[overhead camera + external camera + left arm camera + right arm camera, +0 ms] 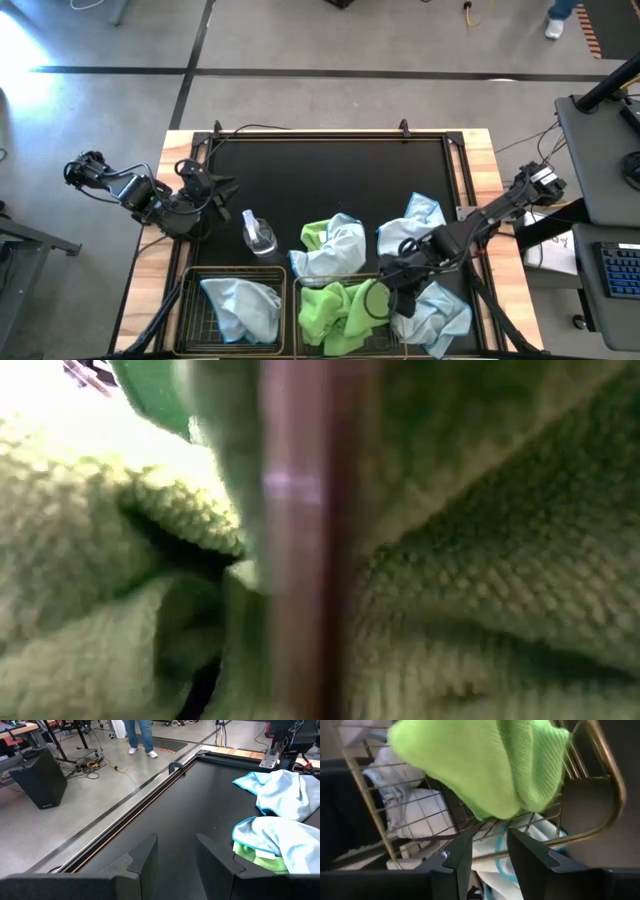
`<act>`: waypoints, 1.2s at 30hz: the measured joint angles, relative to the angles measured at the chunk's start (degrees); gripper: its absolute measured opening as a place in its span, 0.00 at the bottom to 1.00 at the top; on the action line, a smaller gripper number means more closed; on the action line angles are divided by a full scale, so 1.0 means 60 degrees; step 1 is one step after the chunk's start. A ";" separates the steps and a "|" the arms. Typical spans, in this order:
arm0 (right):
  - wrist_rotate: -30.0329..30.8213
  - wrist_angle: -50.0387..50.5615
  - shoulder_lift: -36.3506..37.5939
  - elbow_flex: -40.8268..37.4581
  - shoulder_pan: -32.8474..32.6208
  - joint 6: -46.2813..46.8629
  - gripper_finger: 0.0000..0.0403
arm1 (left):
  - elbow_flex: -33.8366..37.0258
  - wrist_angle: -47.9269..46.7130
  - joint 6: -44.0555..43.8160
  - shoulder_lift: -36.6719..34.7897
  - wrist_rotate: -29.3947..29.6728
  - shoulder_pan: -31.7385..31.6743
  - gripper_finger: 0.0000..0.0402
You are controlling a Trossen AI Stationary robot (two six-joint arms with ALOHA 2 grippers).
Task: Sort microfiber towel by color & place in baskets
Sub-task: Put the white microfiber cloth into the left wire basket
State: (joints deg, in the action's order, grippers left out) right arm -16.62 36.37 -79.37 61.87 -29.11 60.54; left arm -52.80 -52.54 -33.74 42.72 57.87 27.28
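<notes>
Two black wire baskets stand at the table's near edge. The left basket (190, 300) holds a light blue towel (245, 305). The right basket (298, 300) holds lime green towels (340, 310), one draped over its rim (607, 765). My right gripper (385, 285) is open at that basket's right side, just short of the green towel (485, 760), touching nothing. More towels lie on the mat: a green and blue heap (335, 245), a blue one (410, 230) and another blue one (435, 315) under my right arm. My left gripper (215, 187) waits open at the table's left.
A small clear spray bottle (258, 235) stands on the mat between my left gripper and the towel heap. The mat's far half is bare. The low view is filled by green cloth (480, 560) and a blurred basket wire (295, 540). A person's legs (140, 735) stand beyond the table.
</notes>
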 joint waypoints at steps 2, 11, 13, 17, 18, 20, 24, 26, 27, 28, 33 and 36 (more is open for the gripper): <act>-0.0048 0.0279 -0.0075 0.0025 0.0002 -0.0183 0.30 | 0.0000 0.0013 0.0000 0.0000 0.0000 0.0001 0.28; 0.0401 -0.0612 -0.0152 0.0538 0.0005 -0.1873 0.30 | 0.0000 0.0114 0.0027 0.0000 -0.0002 -0.0001 0.28; 0.0879 -0.0567 -0.0150 0.0733 0.0022 -0.2231 0.30 | 0.0000 0.0115 0.0036 0.0000 0.0000 -0.0003 0.28; 0.2256 -0.0580 -0.0161 0.1176 0.0171 -0.2983 0.29 | 0.0000 0.0115 0.0036 0.0000 0.0000 -0.0001 0.28; 0.2765 -0.0606 -0.0158 0.1279 0.0223 -0.3118 0.29 | 0.0000 0.0114 0.0036 0.0000 -0.0001 0.0001 0.28; 0.3783 -0.0594 -0.0158 0.1425 0.0342 -0.3342 0.29 | 0.0000 0.0116 0.0036 0.0000 -0.0002 -0.0003 0.28; 0.5143 -0.0425 -0.0161 0.1566 0.0677 -0.3714 0.30 | 0.0000 0.0114 0.0036 0.0000 -0.0004 0.0000 0.28; 0.5372 0.0048 -0.0168 0.1588 0.0921 -0.3731 0.30 | 0.0000 0.0114 0.0063 0.0000 0.0000 -0.0003 0.28; 0.5446 0.0308 -0.0188 0.1605 0.1054 -0.3717 0.29 | 0.0000 0.0114 0.0089 0.0000 -0.0002 -0.0001 0.28; 0.5514 0.0530 -0.0205 0.1618 0.1188 -0.3689 0.29 | 0.0000 0.0114 0.0123 0.0000 -0.0001 -0.0002 0.28; 0.5635 0.0905 -0.0223 0.1617 0.1904 -0.3602 0.29 | 0.0000 0.0114 0.0242 0.0000 -0.0004 -0.0003 0.28; 0.5584 0.0891 -0.0223 0.1628 0.2223 -0.3499 0.29 | 0.0000 0.0114 0.0248 0.0000 -0.0004 -0.0003 0.28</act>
State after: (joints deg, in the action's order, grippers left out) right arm 16.88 41.71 -80.71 71.64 -15.77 39.54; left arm -52.80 -51.86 -32.25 42.72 57.84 27.27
